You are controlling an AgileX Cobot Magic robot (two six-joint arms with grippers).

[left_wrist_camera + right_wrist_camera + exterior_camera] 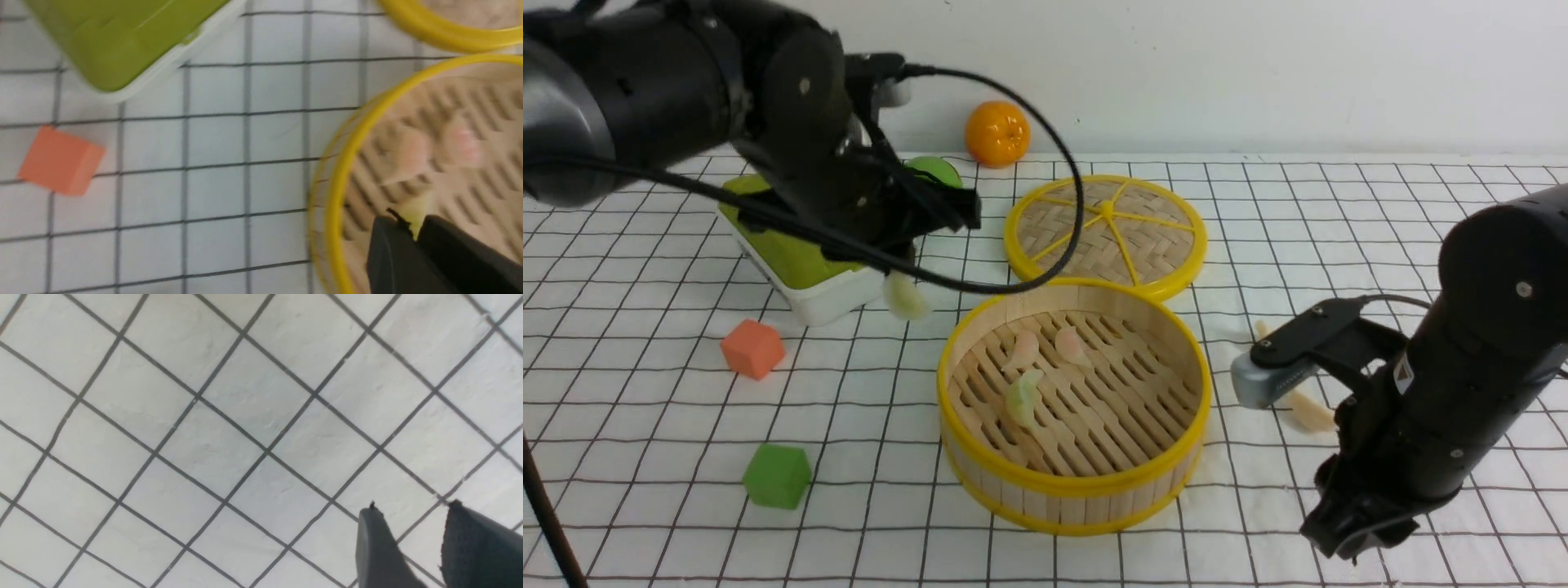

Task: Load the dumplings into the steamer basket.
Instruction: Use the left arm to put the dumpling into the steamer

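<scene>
The left tool (pixel 412 230) pinches a blurred, seemingly pale-green dumpling (pixel 905 296) beside the steamer basket (pixel 1078 487); the right tool (pixel 412 509) gapes above the surface (pixel 253 396).

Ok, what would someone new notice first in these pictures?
The yellow-rimmed steamer basket sits at centre, with a green dumpling and two pinkish dumplings on its floor. Just to its left, the left gripper holds a pale dumpling in its shut jaws. A bright orange fruit sits far at the back.
</scene>
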